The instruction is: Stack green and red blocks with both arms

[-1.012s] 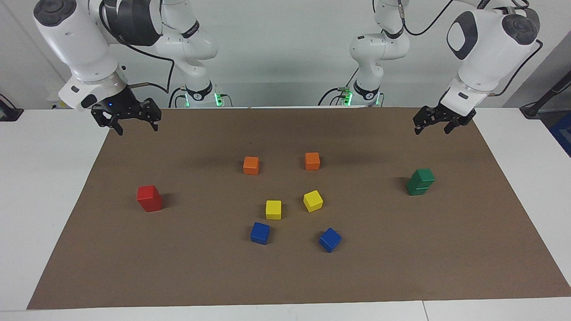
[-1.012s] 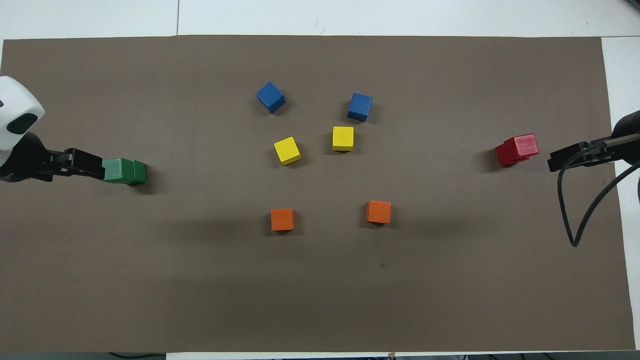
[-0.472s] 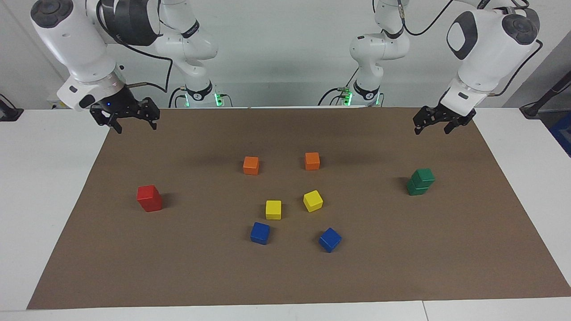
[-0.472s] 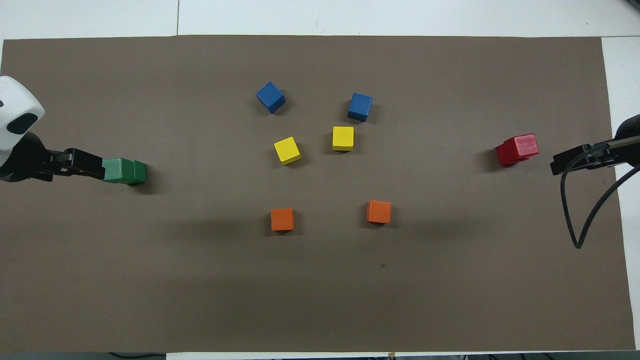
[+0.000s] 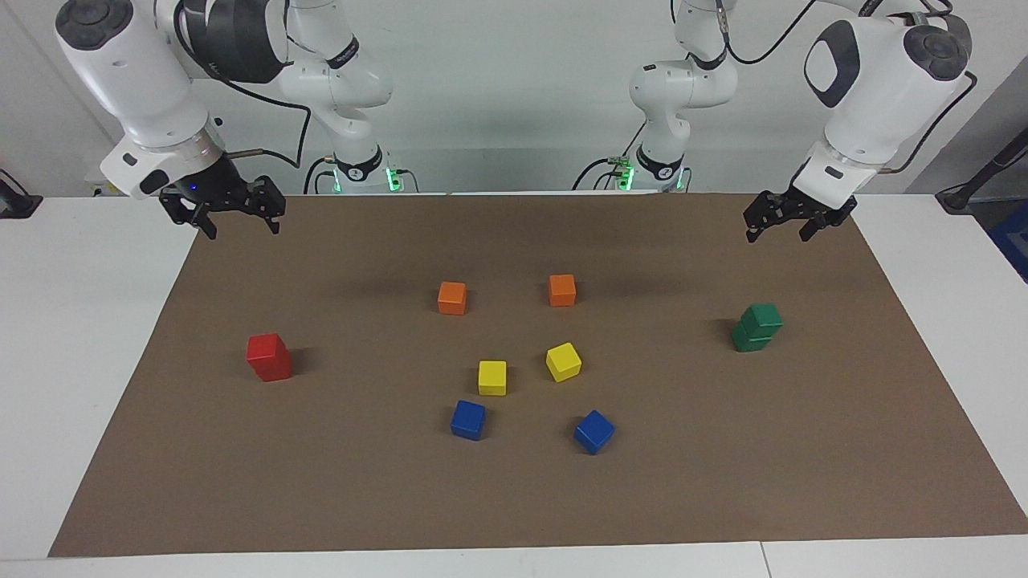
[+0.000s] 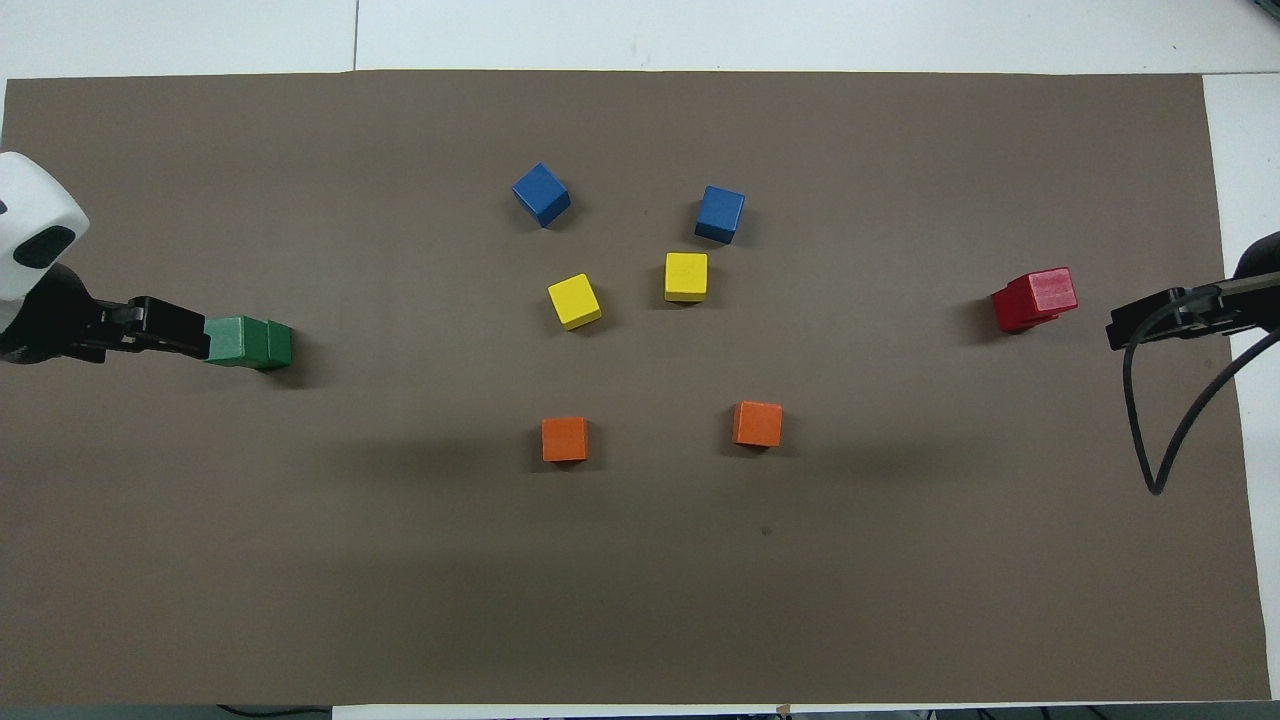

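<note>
Two dark green blocks (image 5: pixel 756 327) stand stacked on the brown mat toward the left arm's end; the stack also shows in the overhead view (image 6: pixel 250 343). Two bright red blocks (image 5: pixel 269 357) stand stacked toward the right arm's end, the top one slightly askew in the overhead view (image 6: pixel 1036 298). My left gripper (image 5: pixel 777 233) is open and empty, raised over the mat's side, about midway along it; the overhead view (image 6: pixel 185 336) shows it beside the green stack. My right gripper (image 5: pixel 243 227) is open and empty, raised over the mat's other side, about midway along it, clear of the red stack (image 6: pixel 1135 325).
In the mat's middle lie two orange cubes (image 5: pixel 452 298) (image 5: pixel 562 290), two yellow cubes (image 5: pixel 492 377) (image 5: pixel 563 361) and two blue cubes (image 5: pixel 467 420) (image 5: pixel 594 431), all single. A black cable (image 6: pixel 1150 440) hangs from the right arm.
My right gripper has drawn very slightly outward, away from the red stack. The left arm and all blocks have not moved.
</note>
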You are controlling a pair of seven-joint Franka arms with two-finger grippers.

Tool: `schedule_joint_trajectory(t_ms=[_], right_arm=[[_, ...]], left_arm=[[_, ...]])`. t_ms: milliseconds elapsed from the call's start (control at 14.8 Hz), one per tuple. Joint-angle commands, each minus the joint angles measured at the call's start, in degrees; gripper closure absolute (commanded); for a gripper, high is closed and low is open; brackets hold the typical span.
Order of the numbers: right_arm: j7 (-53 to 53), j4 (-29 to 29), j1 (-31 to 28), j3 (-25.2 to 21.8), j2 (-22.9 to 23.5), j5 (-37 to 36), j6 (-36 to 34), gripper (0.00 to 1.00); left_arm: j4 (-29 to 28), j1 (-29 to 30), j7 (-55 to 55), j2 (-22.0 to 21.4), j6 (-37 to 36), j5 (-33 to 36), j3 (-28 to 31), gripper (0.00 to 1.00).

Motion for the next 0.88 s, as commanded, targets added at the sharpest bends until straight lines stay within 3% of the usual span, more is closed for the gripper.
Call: schedule_joint_trajectory(t_ms=[0, 810], right_arm=[[1.19, -0.83, -0.45, 0.09, -0.91, -0.86, 0.53, 0.00], [1.10, -1.09, -0.45, 0.18, -1.18, -0.60, 0.00, 0.00]], left_arm=[[0.00, -0.08, -0.25, -0.46, 0.23, -0.81, 0.23, 0.00], [0.00, -0.08, -0.17, -0.46, 0.23, -0.81, 0.23, 0.00]])
